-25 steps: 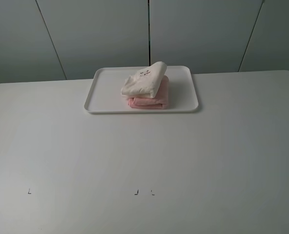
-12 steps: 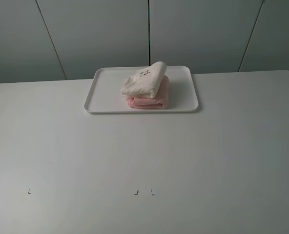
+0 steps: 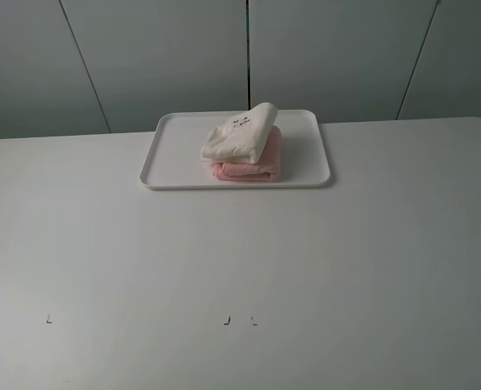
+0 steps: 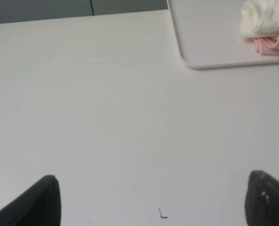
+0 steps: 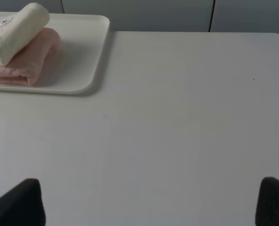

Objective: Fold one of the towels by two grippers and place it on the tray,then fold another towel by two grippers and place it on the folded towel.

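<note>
Over bare white table (image 3: 240, 268), both grippers hang empty with jaws spread wide: the left gripper (image 4: 151, 200) and the right gripper (image 5: 151, 202) show only dark fingertips. Far off, on the white tray (image 3: 175, 154) near the table's back edge, the folded cream towel (image 3: 240, 134) lies atop the folded pink towel (image 3: 253, 169). Grey wall panels (image 3: 167, 57) stand behind.

Only matte black, wedge-shaped fingertips (image 4: 40, 202) of each end effector show, one (image 4: 266, 197) bearing pale specks.
</note>
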Robot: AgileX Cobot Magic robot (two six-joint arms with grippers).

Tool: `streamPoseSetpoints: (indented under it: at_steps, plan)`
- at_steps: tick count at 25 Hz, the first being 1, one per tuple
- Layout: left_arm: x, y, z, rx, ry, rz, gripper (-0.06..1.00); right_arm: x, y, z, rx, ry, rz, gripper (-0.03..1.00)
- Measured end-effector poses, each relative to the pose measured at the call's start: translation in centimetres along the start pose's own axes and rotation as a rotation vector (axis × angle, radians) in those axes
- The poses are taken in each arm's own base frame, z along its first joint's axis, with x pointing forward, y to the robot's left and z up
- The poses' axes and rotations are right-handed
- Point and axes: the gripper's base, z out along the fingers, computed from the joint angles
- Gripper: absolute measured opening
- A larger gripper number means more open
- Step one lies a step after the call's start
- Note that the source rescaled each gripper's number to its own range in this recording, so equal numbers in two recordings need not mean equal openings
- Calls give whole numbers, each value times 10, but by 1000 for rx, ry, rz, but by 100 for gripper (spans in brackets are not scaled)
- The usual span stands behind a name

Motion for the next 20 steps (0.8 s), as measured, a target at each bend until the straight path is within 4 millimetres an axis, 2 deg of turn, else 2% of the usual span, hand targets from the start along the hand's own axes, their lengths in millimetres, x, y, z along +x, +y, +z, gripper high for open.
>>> streamPoseSetpoints:
  at_steps: [8,20]
  plan:
    - [0,0,0,0,0,0,100,0,1,0,60,-2,39,97]
    - [0,0,0,0,0,0,100,0,3,0,54,-3,51,97]
